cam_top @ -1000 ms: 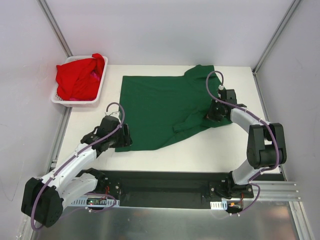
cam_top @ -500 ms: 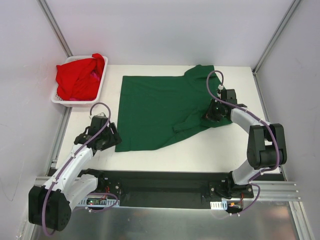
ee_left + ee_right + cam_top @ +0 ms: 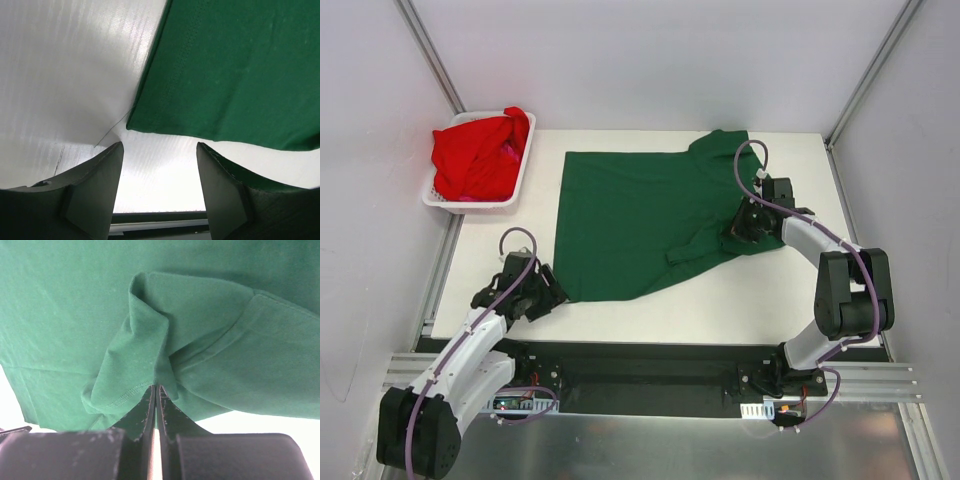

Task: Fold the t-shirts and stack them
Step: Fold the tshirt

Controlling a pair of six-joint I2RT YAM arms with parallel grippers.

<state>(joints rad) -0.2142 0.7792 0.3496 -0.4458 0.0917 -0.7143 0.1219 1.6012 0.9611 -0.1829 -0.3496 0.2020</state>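
Red t-shirts [image 3: 475, 155]: one bright heap at far left; how many lay in it could not be told.
Left gripper [image 3: 159, 146]: one, jaws standing apart and holding nothing, over bare table [image 3: 720, 305] just beside the green shirt's near-left corner.
Green t-shirt [image 3: 630, 215]: one, spread flat mid-table, its right sleeve rumpled and folded inward.
Right gripper [image 3: 155, 387]: one, fingers pressed together, tips against the sleeve fold at the shirt's right edge.
Basket [image 3: 470, 206]: one, white and slotted, holding the red heap at the table's far-left corner, well apart from the green shirt.
In the way: the right arm's wrist covered part of the green shirt's right edge.
Unclear: whether the right fingertips pinched any cloth.
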